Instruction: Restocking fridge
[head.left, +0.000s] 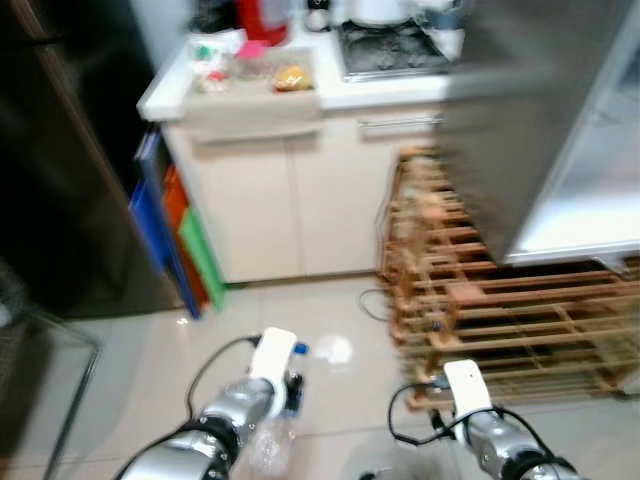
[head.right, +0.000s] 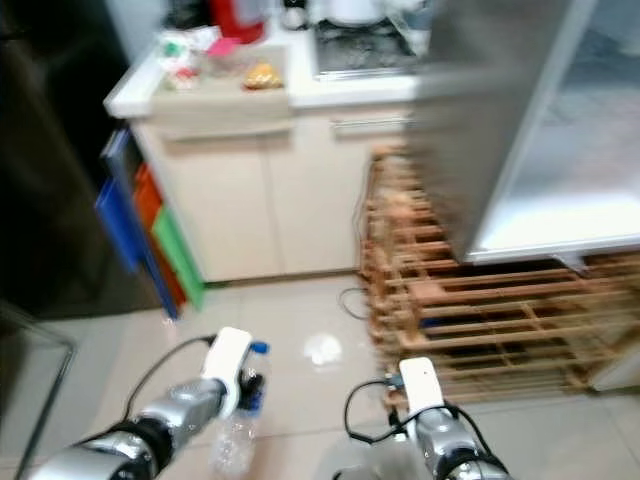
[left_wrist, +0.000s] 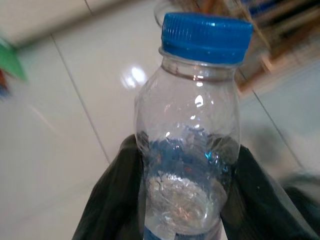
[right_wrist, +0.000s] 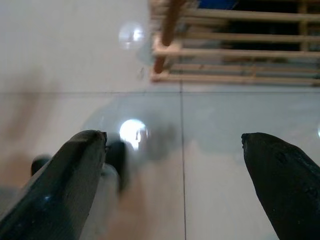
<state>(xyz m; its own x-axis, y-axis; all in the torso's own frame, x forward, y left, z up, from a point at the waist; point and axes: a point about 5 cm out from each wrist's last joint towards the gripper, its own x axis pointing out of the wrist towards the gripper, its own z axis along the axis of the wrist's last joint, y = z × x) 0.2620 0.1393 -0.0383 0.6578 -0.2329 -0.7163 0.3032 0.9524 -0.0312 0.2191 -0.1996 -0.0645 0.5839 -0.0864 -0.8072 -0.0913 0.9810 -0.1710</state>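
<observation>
With the restocking only begun, we carry one clear plastic bottle with a blue cap, held low over the tiled floor at the near left; the left end effector is clamped on the bottle's body, a black finger pressed to either side, cap pointing away from the wrist. We judge the pick-up done and the delivery left: the bottle is not yet on any shelf, and the grey fridge door stands at the far right with a pale interior beside it, well apart from us. The right end effector hangs at the near right with its fingers spread wide and nothing between them, over bare tile near a wooden slatted rack that stands under the fridge door. By our count: one bottle in hand, two end effectors, one wooden rack, one white cabinet with a table top at the far middle bearing a stove and a blurred handful of packets we cannot number, and flat blue, orange and green boards leaning at the cabinet's left side.
</observation>
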